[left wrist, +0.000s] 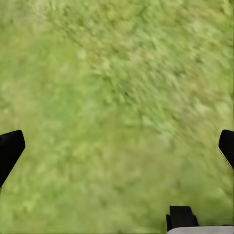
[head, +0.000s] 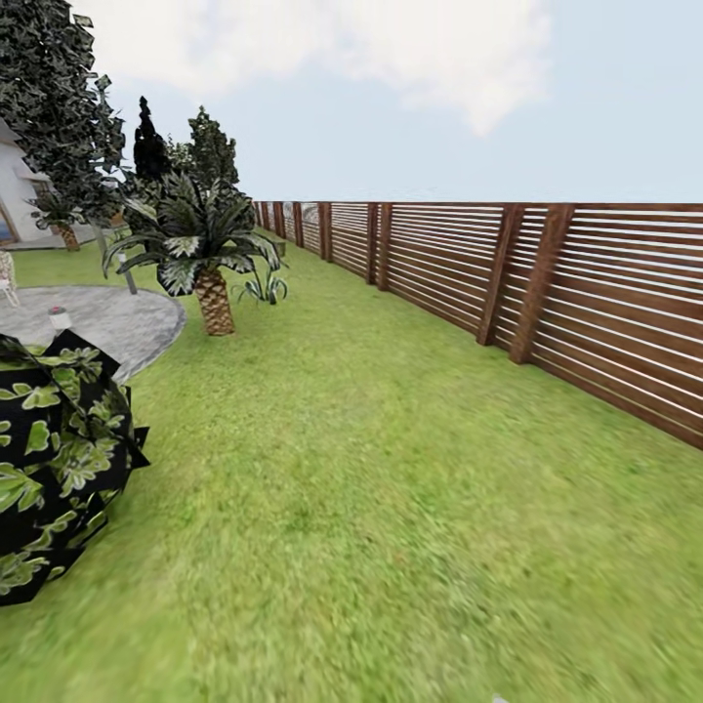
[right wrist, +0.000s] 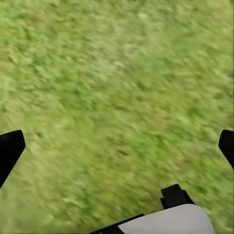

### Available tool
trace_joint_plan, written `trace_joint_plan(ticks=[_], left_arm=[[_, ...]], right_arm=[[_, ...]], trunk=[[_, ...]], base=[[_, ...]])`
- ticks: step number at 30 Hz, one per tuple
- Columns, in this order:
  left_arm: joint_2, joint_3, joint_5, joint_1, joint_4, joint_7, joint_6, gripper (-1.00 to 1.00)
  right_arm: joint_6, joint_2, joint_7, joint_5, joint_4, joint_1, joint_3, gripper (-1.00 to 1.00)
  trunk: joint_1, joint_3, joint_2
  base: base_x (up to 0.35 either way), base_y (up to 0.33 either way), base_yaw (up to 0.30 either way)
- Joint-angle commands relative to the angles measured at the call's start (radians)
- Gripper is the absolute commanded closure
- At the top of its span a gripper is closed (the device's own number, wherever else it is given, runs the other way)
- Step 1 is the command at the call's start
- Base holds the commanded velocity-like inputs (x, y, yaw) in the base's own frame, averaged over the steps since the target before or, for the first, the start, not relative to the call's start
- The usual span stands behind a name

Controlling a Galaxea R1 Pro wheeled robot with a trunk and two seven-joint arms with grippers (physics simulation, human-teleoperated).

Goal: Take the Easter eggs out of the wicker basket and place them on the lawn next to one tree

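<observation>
The Easter eggs and the wicker basket are out of view. The lawn [head: 391, 469] spreads wide and green ahead of me. A tree [head: 54, 107] with dark foliage speckled with pale leaves stands at the far left, beside the house. My left gripper [left wrist: 119, 151] hangs open over bare grass, its black fingertips [left wrist: 10, 148] far apart with nothing between them. My right gripper [right wrist: 119, 151] is open in the same way over grass, fingertips [right wrist: 10, 146] wide apart.
A brown slatted fence [head: 547, 283] runs along the right side. A short palm [head: 210, 273] grows mid-left by a round grey paved patch [head: 107, 322]. A dark leafy shrub [head: 54, 469] sits close at my left. A white house [head: 15, 190] stands far left.
</observation>
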Motion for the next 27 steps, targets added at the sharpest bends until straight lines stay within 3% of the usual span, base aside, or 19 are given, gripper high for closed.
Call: trace_joint_plan(ticks=[1, 27], left_arm=[[0.000, -0.008, -0.004, -0.001, 0.001, 0.008, -0.003, -1.00], [0.000, -0.008, -0.005, -0.001, 0.001, 0.008, -0.003, -1.00]], right_arm=[[-0.003, 0.000, -0.003, -0.010, 0.000, 0.000, 0.002, -1.00], [-0.003, 0.000, -0.003, -0.012, 0.000, 0.000, 0.002, -1.00]], trunk=[[0.001, -0.001, -0.001], [0.001, -0.001, -0.001]], base=[[0.332, 0.000, -0.004], [0.332, 0.000, 0.000]])
